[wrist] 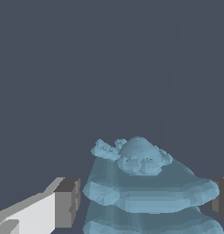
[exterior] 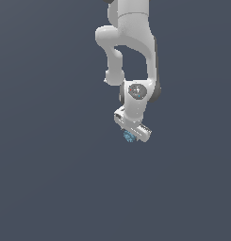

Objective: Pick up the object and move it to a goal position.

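Note:
The object (exterior: 128,137) is a tiny light-blue lump with pale stripes, sitting right under the white arm's hand in the exterior view. In the wrist view the object (wrist: 145,183) fills the space between the two fingers, layered and ridged with a rounded bumpy top. My gripper (exterior: 131,135) (wrist: 145,203) has one grey fingertip (wrist: 67,201) close against one side of the object, and the other fingertip (wrist: 221,201) touching the opposite side. The jaws stand closed in on it. Whether the object rests on a surface or hangs free I cannot tell.
The white arm (exterior: 131,52) comes down from the top of the exterior view. Around it is only a uniform dark blue-grey background, with no other objects, edges or goal marker showing.

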`<state>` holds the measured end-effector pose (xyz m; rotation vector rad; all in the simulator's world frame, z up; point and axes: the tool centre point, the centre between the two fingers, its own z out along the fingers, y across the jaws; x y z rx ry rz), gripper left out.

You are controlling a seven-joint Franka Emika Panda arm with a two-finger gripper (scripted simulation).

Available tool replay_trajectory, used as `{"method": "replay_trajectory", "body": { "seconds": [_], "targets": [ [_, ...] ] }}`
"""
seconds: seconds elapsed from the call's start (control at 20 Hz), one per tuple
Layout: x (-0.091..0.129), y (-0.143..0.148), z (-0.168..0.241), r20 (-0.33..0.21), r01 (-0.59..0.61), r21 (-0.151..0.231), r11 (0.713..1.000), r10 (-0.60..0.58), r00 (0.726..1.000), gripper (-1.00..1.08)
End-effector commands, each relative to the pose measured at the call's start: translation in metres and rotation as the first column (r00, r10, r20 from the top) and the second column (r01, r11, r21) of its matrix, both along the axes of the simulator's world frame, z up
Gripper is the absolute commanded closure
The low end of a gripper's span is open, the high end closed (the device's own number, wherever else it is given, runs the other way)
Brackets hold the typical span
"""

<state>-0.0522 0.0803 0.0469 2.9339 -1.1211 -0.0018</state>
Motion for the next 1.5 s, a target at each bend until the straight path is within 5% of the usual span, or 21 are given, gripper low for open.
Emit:
{"method": "replay_trajectory", "body": {
  "seconds": [0.0, 0.1, 0.15, 0.9, 1.45],
  "targets": [
    [0.001, 0.0, -0.005, 0.001, 0.0, 0.0, 1.0, 0.0, 1.0, -0.92],
    [0.001, 0.0, -0.006, 0.001, 0.0, 0.0, 1.0, 0.0, 1.0, -0.92],
    [0.001, 0.0, -0.006, 0.001, 0.0, 0.0, 1.0, 0.0, 1.0, 1.08],
    [-0.001, -0.002, 0.0, 0.003, -0.001, 0.001, 1.0, 0.001, 1.0, 1.08],
    [-0.02, -0.027, 0.047, 0.002, 0.0, 0.002, 1.0, 0.0, 1.0, 1.08]
  ]
}}
